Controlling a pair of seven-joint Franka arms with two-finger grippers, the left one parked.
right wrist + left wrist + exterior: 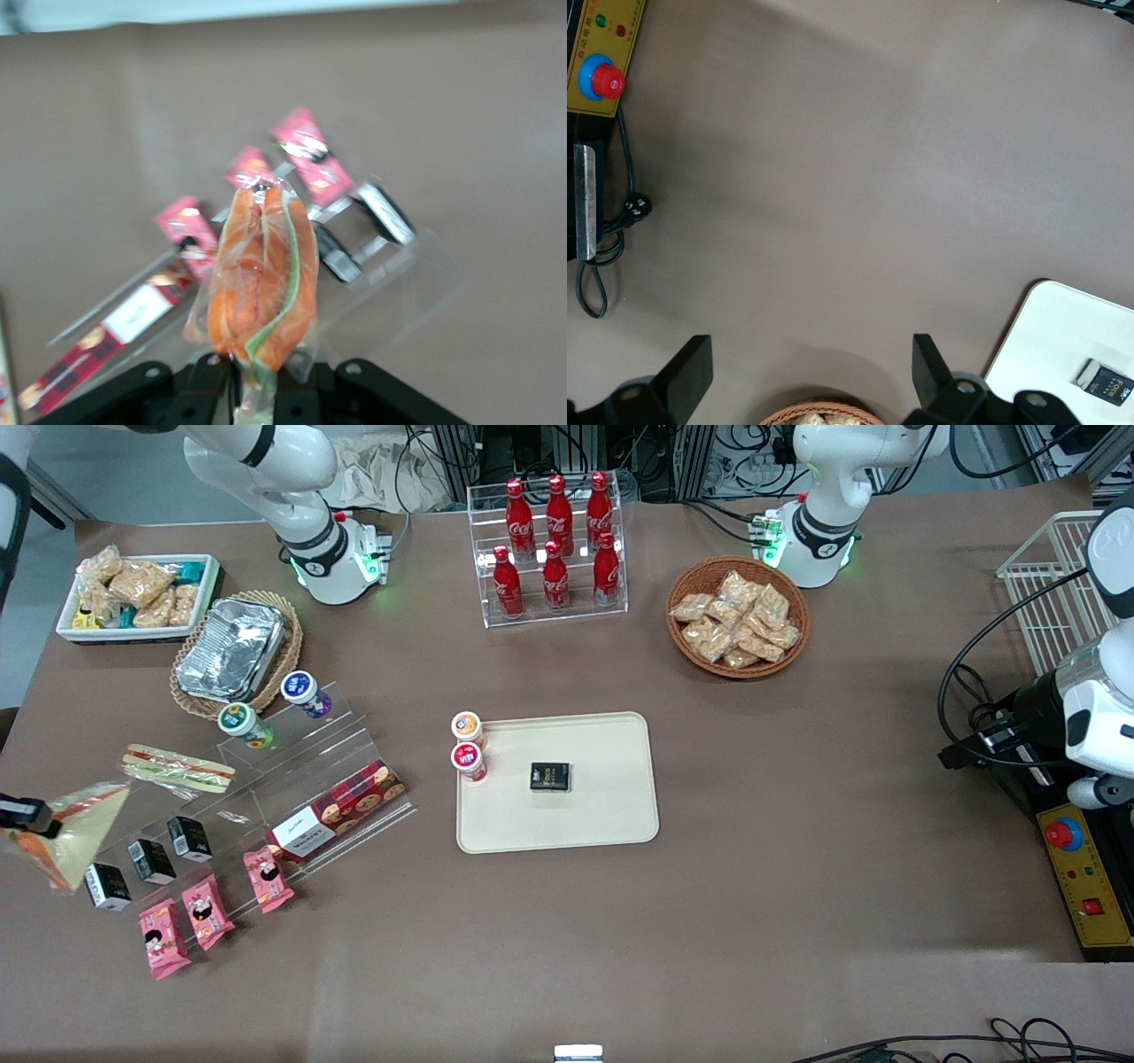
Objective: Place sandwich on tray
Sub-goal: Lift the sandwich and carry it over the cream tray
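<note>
Clear-wrapped triangular wedge sandwich [262,283] hangs clenched in our pincer [254,381], lifted off the bench at the working arm's end. We judge the carry underway — next, swing toward the cream-beige rectangular plastic tray [611,815], well apart, and lower it.

Sandwich [262,292] in hand [252,390], well apart from tray [611,815].

- You see the black gripper [27,815] at the working arm's end of the table, clamped on the clear-wrapped triangular wedge sandwich [75,833].
- Your large cream-beige rectangular plastic tray [611,815] holds a small black box [550,777] and two round-lidded cups [468,745].
</note>
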